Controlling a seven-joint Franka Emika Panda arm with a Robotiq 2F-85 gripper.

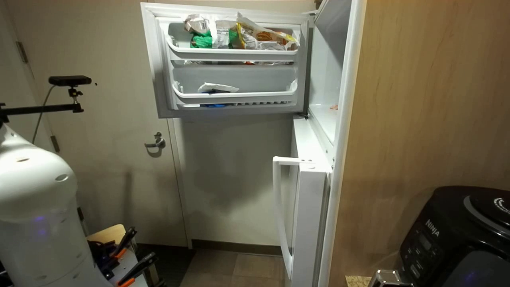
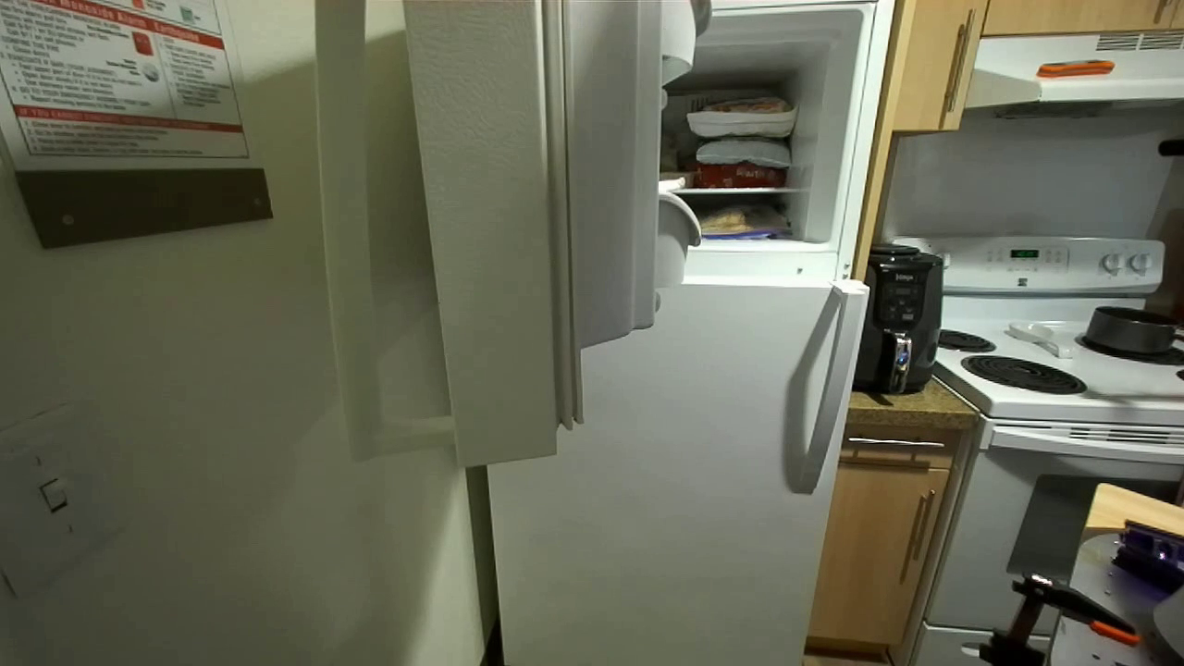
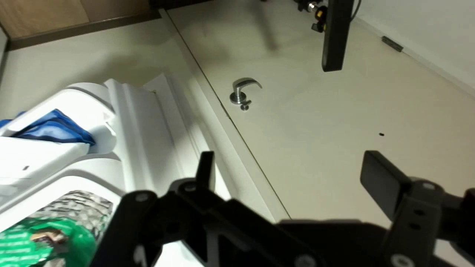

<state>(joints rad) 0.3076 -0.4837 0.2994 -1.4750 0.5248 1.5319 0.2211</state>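
Observation:
In the wrist view my gripper (image 3: 287, 159) stands open with nothing between its fingers. Behind the left fingertip runs the outer edge of the open white freezer door (image 3: 141, 144); whether they touch I cannot tell. The same freezer door (image 1: 235, 77) hangs swung out in both exterior views, where the gripper itself is not seen. Its upper shelf holds crumpled food bags (image 1: 265, 38), one green (image 3: 52, 241). On the lower shelf lies a blue and white packet (image 3: 55, 128). Inside the freezer (image 2: 832, 139), stacked packages (image 2: 745, 153) sit on and below a wire shelf.
Below, the fridge door (image 2: 666, 462) is closed, with a protruding handle (image 2: 832, 398). A black air fryer (image 1: 446, 243) stands beside a wooden panel (image 1: 418, 99). Behind are a room door with a lever (image 1: 156, 143) and a wall. The white arm (image 1: 36, 191) and clamps (image 1: 137, 267) occupy the left.

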